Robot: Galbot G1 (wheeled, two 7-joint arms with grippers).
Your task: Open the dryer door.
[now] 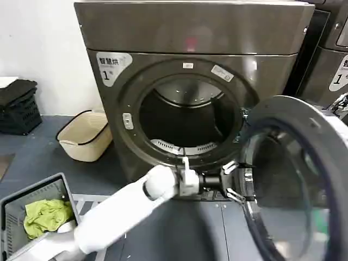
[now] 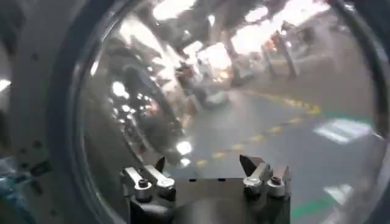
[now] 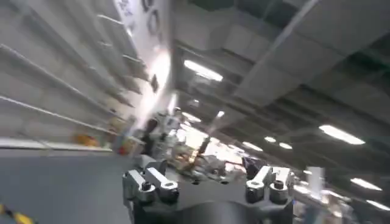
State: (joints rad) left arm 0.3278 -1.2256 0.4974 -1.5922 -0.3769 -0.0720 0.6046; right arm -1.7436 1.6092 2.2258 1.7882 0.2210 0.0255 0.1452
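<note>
Left claw [image 1: 240, 182] — fingers spread wide, gripping nothing — sits just beside the inner rim of the dryer door [image 1: 304, 179]. That door stands swung open, to the robot's right of the drum opening [image 1: 185, 117].

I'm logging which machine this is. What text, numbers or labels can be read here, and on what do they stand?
"1", with small characters too blurred to read: label at the dryer's upper front corner.
"1", partly cut off: label on the neighbouring machine.
Small stickers on the drum opening's ring: unreadable.
Dryer door, swung open beside the left pincer: no text seen.
</note>
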